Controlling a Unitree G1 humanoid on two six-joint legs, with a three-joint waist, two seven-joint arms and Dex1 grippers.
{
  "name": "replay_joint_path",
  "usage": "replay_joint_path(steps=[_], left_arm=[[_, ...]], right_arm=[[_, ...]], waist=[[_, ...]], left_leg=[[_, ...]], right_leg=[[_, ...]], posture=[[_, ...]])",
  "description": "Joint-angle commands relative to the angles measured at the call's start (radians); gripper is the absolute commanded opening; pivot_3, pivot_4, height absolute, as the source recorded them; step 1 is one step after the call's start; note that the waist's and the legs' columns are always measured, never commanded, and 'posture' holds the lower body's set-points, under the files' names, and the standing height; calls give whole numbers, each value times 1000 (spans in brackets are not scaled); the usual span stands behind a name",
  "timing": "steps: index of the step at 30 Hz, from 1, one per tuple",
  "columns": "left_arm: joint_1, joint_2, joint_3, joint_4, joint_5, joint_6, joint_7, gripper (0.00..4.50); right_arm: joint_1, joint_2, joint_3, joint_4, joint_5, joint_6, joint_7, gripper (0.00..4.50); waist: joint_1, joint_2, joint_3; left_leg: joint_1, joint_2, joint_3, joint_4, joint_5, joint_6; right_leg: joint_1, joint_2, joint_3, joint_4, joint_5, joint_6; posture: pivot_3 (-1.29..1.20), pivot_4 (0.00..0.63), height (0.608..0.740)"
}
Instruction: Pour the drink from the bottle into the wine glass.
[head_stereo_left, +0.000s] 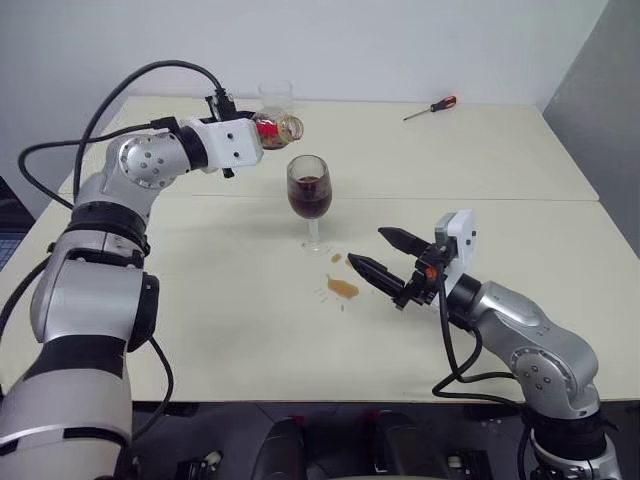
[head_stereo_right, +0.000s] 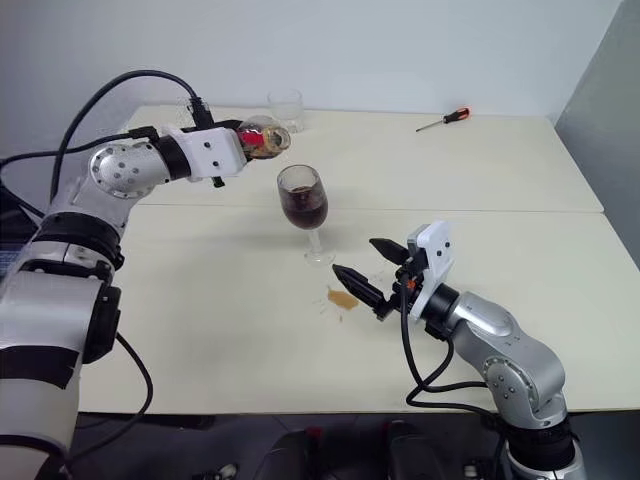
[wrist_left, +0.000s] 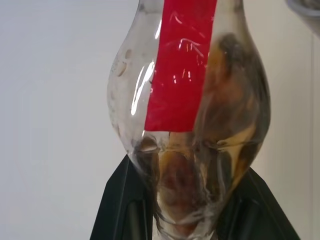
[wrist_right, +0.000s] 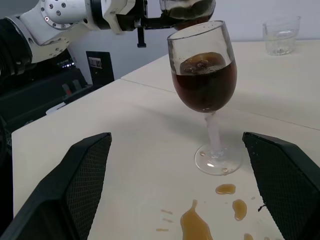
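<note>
Bottle (head_stereo_left: 278, 128) clamped in left fingers (wrist_left: 125, 210); right fingers (wrist_right: 87, 175) spread, empty.

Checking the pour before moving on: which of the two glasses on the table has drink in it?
The stemmed wine glass, partly filled with dark drink; the short tumbler behind it looks empty.

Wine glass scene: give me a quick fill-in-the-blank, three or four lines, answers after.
1. The left claw holds the ____ tipped sideways above the wine glass.
2. The wine glass holds dark ____ drink.
3. The right claw is ____, near brown spills on the table.
4. At the table's far edge lies a red-handled ____.

Answers: bottle; brown; open; screwdriver
</note>
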Motion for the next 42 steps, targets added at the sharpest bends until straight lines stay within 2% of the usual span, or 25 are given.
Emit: replay_joint_path(steps=[1,10,16,23,33,42], left_arm=[[11,-16,77,-82,-113,64,-59,1134],[129,-86,209,-270,-307,357,-117,1134],[301,-105,360,-528,-444,698,29,1134],[546,-138,467,-840,-502,929,209,1134],[721,-234,578,-923,-591,1024,349,1134],[703,-278,562,-866,-635,1049,340,1134]], right_arm=[[-9,-2,-4,-29,0,-21,5,4500],[-4,-18,17,-46,0,-22,31,4500],[0,-55,66,-47,-38,-62,88,4500],[-2,-61,81,-31,-49,-81,125,4500],[-10,-61,101,-18,-69,-94,150,4500],[-16,-51,115,-13,-93,-94,147,4500]], waist=[[0,0,0],[-1,0,0],[-7,0,0],[-2,0,-1],[8,-4,-3],[6,-5,-3]], left_leg=[[0,0,0,0,0,0],[0,0,0,1,0,0],[0,2,-1,1,0,0],[-1,3,-5,3,0,0],[-1,2,-7,5,0,0],[-1,2,-7,5,0,0]], right_leg=[[0,0,0,0,0,0],[0,0,0,1,0,0],[0,0,1,2,0,0],[0,-2,2,2,0,0],[2,-3,0,1,0,0],[2,-3,0,1,0,0]], posture=[[0,150,740],[0,150,740],[0,150,740],[0,150,740],[0,150,740],[0,150,740]])
